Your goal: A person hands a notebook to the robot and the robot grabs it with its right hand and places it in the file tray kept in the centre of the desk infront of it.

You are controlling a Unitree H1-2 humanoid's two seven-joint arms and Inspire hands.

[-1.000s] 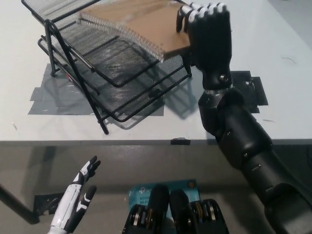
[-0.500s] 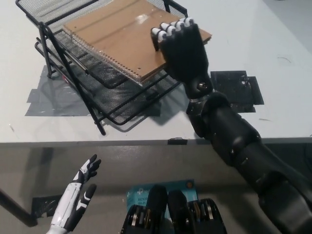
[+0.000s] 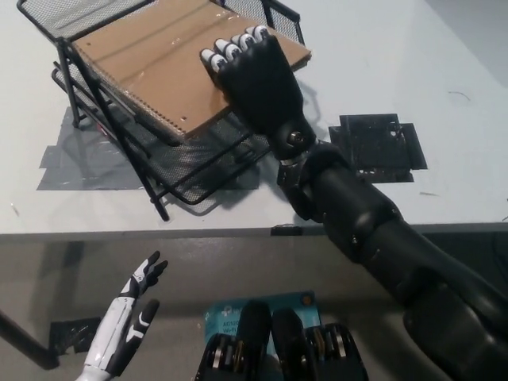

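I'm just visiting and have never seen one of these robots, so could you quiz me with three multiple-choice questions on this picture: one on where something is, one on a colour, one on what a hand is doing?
1. Where is the notebook?
A. on the top of the black mesh file tray
B. flat on the floor
C. under the white hand

2. What colour is the notebook's cover?
A. bright blue
B. brown, like cardboard
C. black

3. What is the right hand doing?
A. hanging open below the desk
B. closed on the notebook's edge
C. pressing on the black patch

Answers:
1 A, the notebook lies tilted over the tray's upper tier.
2 B, the cover looks like plain brown card.
3 B, its fingers wrap the notebook's near edge; the left hand rests open, below the desk edge.
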